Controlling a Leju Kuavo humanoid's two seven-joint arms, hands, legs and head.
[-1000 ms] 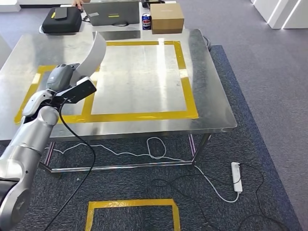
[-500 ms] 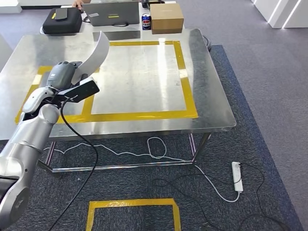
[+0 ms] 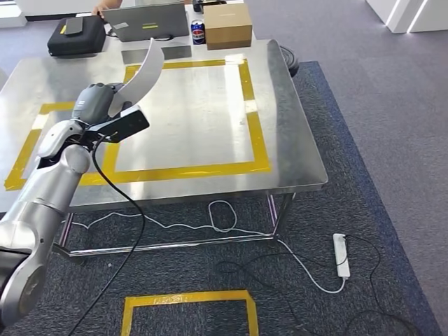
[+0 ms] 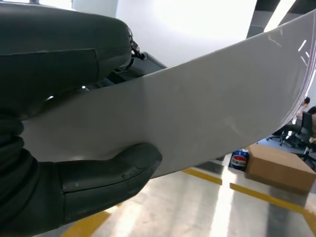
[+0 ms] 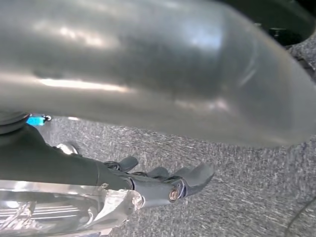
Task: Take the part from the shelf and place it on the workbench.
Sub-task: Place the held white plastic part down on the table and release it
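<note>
2 hands: the left one held the part; the right one hung over the carpet.
Left hand: raised over the near left of the bench, thumb pressed on 1 face of the part and the dark fingers on the other face.
Part: a curved pale grey strip, gripped at its near end, rising up and to the right from the hand, clear of the bench top.
Part, wrist view: a wide smooth band crossing the picture, its far end bending upward.
Right hand: fingers stretched out and a little apart, nothing in them, grey carpet behind.
Bench: a shiny steel table with a yellow tape rectangle on its top and a smaller taped box at the left.
Far edge: a black case at the left, a laptop to its right, then a blue can just beside a cardboard box.
Person: 1 hand showed at the far side, just left of the laptop.
Floor: a white cable looped under the bench, running to a power strip at the near right; black cables lay close by.
Tape on floor: a yellow outline on the carpet, near side of the bench.
</note>
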